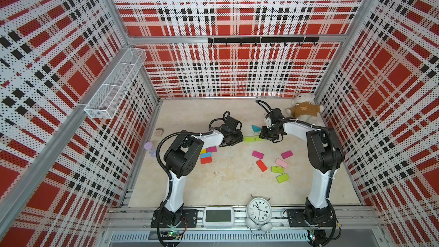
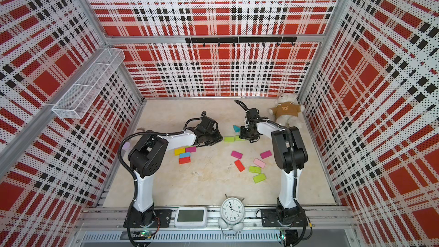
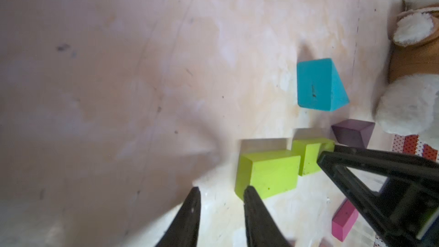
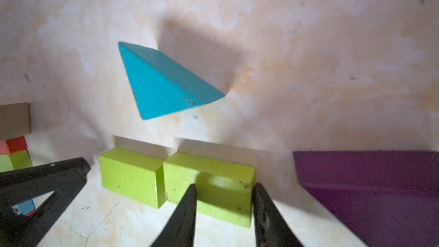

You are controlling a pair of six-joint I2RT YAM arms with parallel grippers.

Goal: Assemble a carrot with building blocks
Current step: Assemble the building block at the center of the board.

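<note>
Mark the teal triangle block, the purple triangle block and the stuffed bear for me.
teal triangle block (image 4: 166,84): right wrist view, on its wide sloped face.
purple triangle block (image 4: 368,210): right wrist view, on its broad face.
stuffed bear (image 1: 305,111): in a top view, on its brown shirt.

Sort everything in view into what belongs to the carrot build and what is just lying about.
Belongs to the build: lime green pair; teal triangle; purple triangle; yellow-blue-red-magenta cluster; scattered magenta, red, pink and lime blocks.
Just lying about: teddy bear; alarm clock; digital display; beige plug cube; pale purple hourglass toy.
</note>
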